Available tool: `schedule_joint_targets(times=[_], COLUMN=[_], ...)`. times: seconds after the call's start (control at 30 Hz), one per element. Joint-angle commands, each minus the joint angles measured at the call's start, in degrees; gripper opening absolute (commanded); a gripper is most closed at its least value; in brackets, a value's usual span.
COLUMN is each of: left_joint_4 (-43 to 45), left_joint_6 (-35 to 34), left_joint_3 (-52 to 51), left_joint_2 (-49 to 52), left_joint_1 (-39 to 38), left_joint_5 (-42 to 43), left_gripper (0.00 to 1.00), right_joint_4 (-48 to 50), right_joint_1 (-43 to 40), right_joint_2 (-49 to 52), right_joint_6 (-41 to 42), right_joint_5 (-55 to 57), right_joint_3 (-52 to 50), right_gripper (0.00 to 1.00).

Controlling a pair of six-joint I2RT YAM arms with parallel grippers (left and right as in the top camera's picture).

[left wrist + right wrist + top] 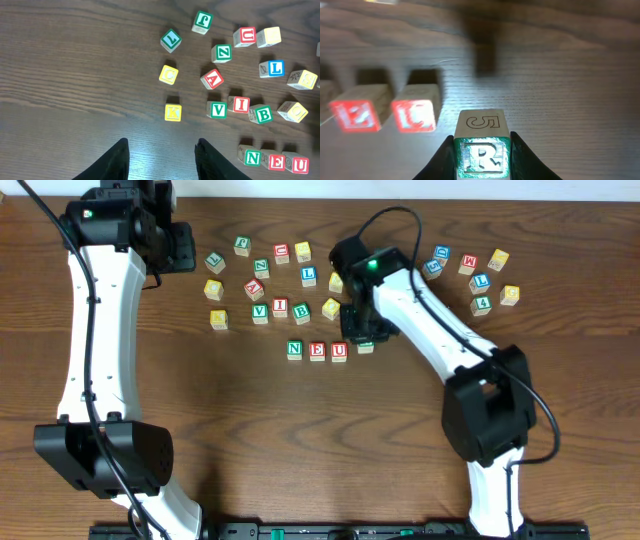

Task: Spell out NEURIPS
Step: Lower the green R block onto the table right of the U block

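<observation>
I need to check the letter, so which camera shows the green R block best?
The right wrist view: the R block sits close up, clamped in the right hand, its letter sharp. Overhead shows only a green edge of it under that hand. The left wrist view misses it.

Left arm (95, 330), right arm (430, 320): white link shells, black joint housings, black cables (390, 210). Green light (372, 264) on right wrist (small, glowing). Fingers (117, 160) black, tapered.
</observation>
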Motion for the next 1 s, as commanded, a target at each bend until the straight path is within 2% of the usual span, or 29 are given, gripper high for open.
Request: schedule_joint_targets(times=[0.0, 0.43, 0.97], left_joint_4=[-0.1, -0.1, -0.1], left_joint_6=[-0.2, -0.2, -0.2], left_joint_3=[0.9, 0.9, 0.9], left_joint_2=[0.0, 0.0, 0.0], left_joint_1=[-0.2, -0.2, -0.2], left_joint_5=[-0.5, -0.5, -0.5], left_gripper=[0.42, 0.42, 0.43], right_joint_4=[0.4, 5.6, 6.6], right_joint_1=[0.1, 0.1, 0.2], right_joint_2=[2.1, 3.8, 3.8], right_joint_6=[5.0, 5.1, 5.0], right_joint_5=[2.3, 2.3, 1.6], right_joint_3=[-0.4, -3.0, -3.8], right_gripper=[0.22, 0.21, 0.21])
